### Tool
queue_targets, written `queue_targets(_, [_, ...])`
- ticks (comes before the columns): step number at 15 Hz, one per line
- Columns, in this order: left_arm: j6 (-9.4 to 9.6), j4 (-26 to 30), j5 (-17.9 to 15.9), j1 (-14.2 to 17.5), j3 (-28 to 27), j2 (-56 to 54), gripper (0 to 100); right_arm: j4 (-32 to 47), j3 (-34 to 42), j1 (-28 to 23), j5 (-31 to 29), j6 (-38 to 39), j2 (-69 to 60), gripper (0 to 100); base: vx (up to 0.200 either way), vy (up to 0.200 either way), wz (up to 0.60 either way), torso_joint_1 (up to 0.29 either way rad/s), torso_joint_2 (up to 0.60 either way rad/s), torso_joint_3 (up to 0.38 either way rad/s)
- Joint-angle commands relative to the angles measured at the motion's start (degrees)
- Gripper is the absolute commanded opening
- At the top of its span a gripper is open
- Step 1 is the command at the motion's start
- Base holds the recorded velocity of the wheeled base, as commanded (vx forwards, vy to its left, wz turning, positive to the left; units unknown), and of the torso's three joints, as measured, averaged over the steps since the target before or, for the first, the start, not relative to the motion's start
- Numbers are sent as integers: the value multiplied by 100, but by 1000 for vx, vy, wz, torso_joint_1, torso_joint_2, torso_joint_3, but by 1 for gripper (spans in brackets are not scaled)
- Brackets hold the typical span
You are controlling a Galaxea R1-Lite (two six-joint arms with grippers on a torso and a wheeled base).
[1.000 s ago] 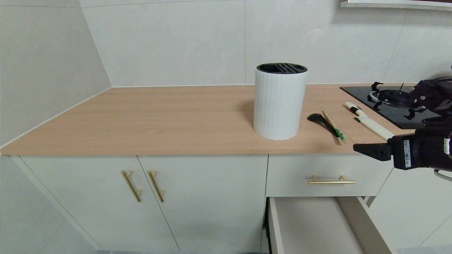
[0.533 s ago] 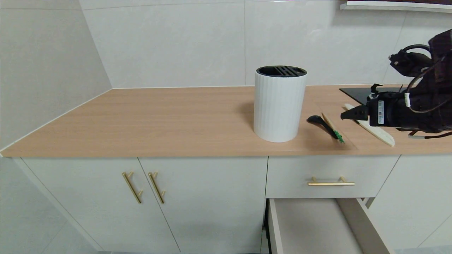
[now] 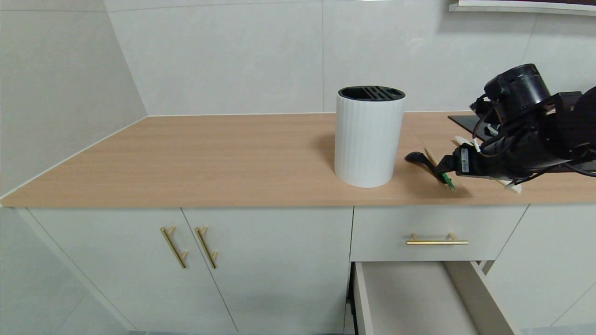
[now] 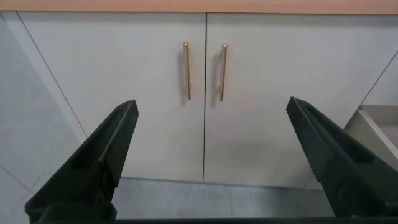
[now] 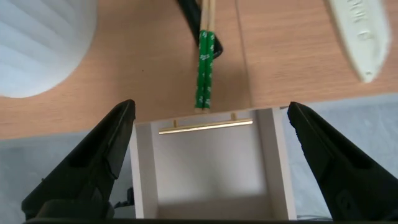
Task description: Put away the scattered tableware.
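- While the left gripper (image 4: 211,106) hangs low with its jaws spread wide and nothing between them, two white cabinet doors (image 4: 261,124) face it straight ahead, their gold handles (image 4: 186,70) side by side between its fingers.
- An open drawer (image 3: 409,298) sits below the right gripper (image 3: 444,164), nearer the robot than the counter's front edge.
- The right gripper (image 5: 210,109) hovers low over the front edge of the counter (image 3: 233,158), its jaws wide apart and empty.
- The chopsticks (image 5: 205,68), green at the near ends, lie on the counter in line with the gap between its fingers, touching neither.
- A black spoon (image 3: 419,159) lies against the chopsticks, its bowl just past the gripper's tip.
- A cream knife (image 5: 357,37) lies flat on the counter to the gripper's right.
- The white ribbed holder (image 3: 369,137) stands upright to the gripper's left, near the spoon but apart from it.
- A black hob (image 3: 465,122) lies beyond the gripper, by the wall.
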Motion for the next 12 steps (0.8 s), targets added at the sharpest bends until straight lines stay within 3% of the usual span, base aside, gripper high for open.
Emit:
queue_targets(1, [-4,-1,2,0,2,2,100,-41,-44,24,-19,3,339,100,0,0,0,0,0,0])
queue_targets(12, [-4,-1,2,0,2,2,100,-58,-229,-20,-142,100,840,100,0,0,0,0,0,0])
